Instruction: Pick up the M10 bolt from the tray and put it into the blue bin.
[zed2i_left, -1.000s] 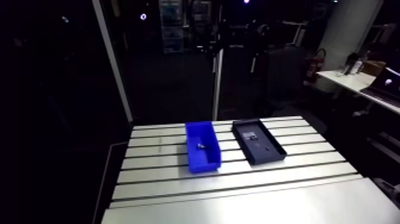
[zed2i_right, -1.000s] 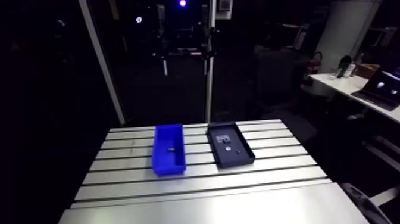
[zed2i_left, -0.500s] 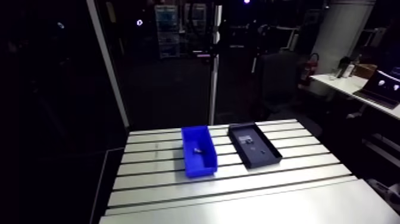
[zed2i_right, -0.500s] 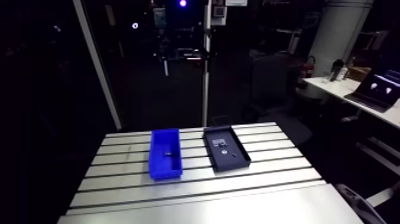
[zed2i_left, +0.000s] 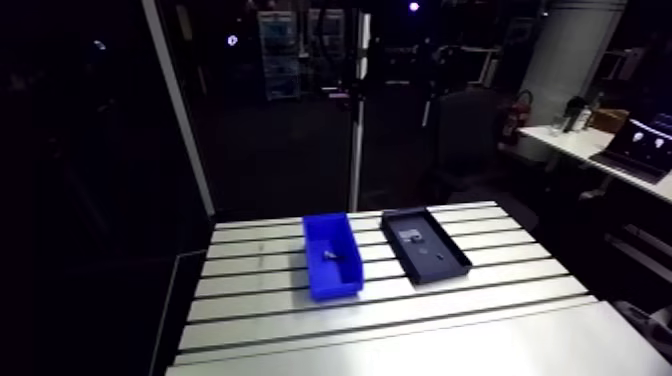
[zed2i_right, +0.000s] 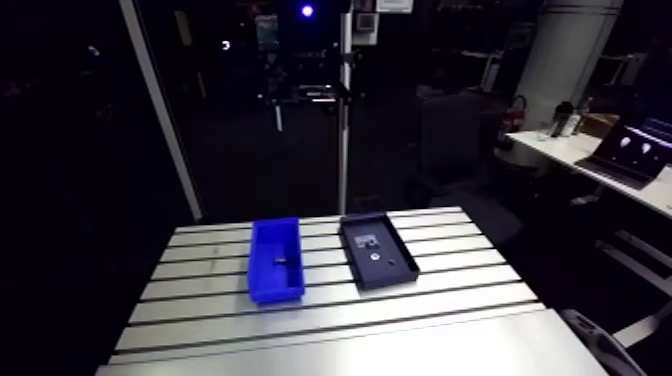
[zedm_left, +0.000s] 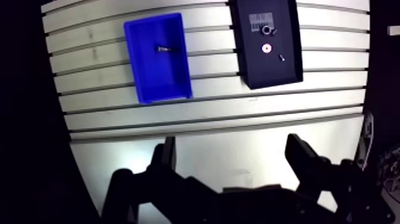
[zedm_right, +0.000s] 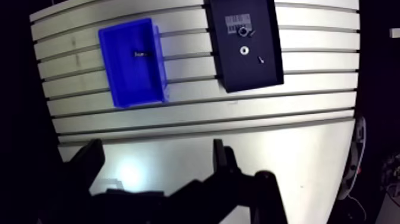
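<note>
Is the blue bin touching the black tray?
Apart. The wrist view shows a strip of bare table between the blue bin and the black tray.

So in the wrist view the end effector (zedm_left: 231, 143) is wide open, with its two fingers (zedm_left: 165, 156) spread far apart and not clamped on anything. Both are dark, pretty much black silhouettes, rising out of the chunky dark body of the end effector behind them. The tips lean slightly away from each other, and the pads face inward across the gap. It's hanging well up off the surface (zedm_left: 238, 156), pointed down at it and not touching it. Bare surface is all that shows between the two fingers.
</note>
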